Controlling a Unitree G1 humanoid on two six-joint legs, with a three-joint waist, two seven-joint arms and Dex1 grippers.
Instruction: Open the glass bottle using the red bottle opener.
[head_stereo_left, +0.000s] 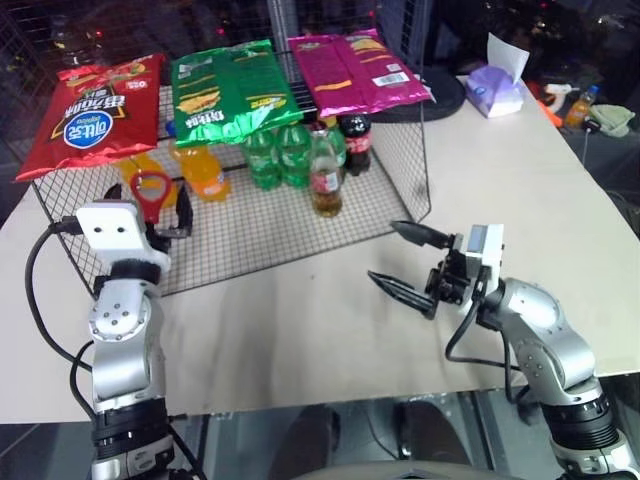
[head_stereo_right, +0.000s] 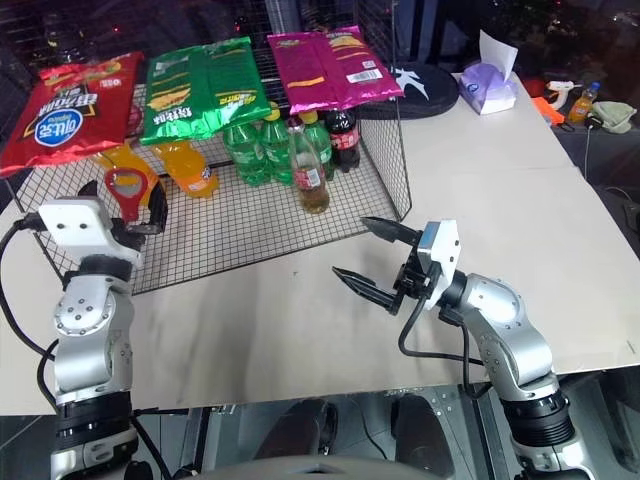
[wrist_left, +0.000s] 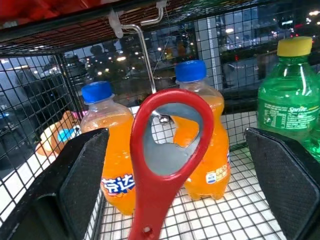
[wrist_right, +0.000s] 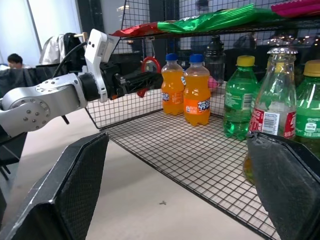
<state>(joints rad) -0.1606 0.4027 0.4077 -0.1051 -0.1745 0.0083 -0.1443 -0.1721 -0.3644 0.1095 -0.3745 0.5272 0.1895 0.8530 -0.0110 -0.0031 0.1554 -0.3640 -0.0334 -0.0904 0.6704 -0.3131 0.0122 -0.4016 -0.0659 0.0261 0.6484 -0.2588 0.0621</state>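
The red bottle opener (wrist_left: 165, 165) stands ring-up between the wide-apart fingers of my left gripper (head_stereo_left: 150, 212), at the left front corner of the wire rack (head_stereo_left: 260, 235). Neither pad touches it. A wire hook (wrist_left: 146, 55) shows behind its ring; I cannot tell whether the opener hangs on it. The glass bottle (head_stereo_left: 325, 180), amber liquid with a red-and-white label, stands upright on the rack floor near its front edge, also seen in the right wrist view (wrist_right: 274, 107). My right gripper (head_stereo_left: 381, 251) hovers open and empty over the table, in front of and to the right of the bottle.
Orange soda bottles (head_stereo_left: 203, 170), green bottles (head_stereo_left: 280, 155) and a dark cola bottle (head_stereo_left: 357, 140) stand in the rack behind the glass bottle. Chip bags (head_stereo_left: 230, 90) lie on the rack's top. A tissue box (head_stereo_left: 497, 92) sits far right on the beige table (head_stereo_left: 520, 200).
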